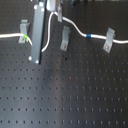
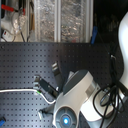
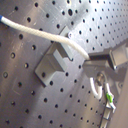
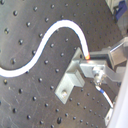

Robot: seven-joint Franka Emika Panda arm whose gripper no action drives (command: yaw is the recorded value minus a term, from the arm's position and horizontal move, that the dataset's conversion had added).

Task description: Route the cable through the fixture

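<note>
The arm (image 2: 75, 100) hangs low over the black perforated board (image 1: 70, 95), its big white body filling the near part of the second exterior view, with the wrist pointed down at the board's far side. In the first exterior view the gripper (image 1: 35, 59) shows as a small metal tip near the top edge, right of a long grey bar, just above the board, between the first exterior view's left clip (image 1: 23, 29) and the middle clip (image 1: 65, 39). A third clip (image 1: 109, 41) stands nearer the board's right edge in the first exterior view. The cable (image 1: 75, 27) runs along that far row: it comes in from the left edge, passes the left clip where its green band (image 1: 22, 39) sits, loops down beside the grey bar, rises behind it, then bends over the middle clip and on past the blue band (image 1: 88, 36) to the third clip and off to the right. Both wrist views show a grey clip close up, with the cable coming across the board to it and meeting the gripper's tip right beside it; the fingers seem clamped on the cable there, though the contact itself is blurred. Beyond the board's far edge in the second exterior view stand clear bins (image 2: 60, 20) and loose wires (image 2: 10, 22).
</note>
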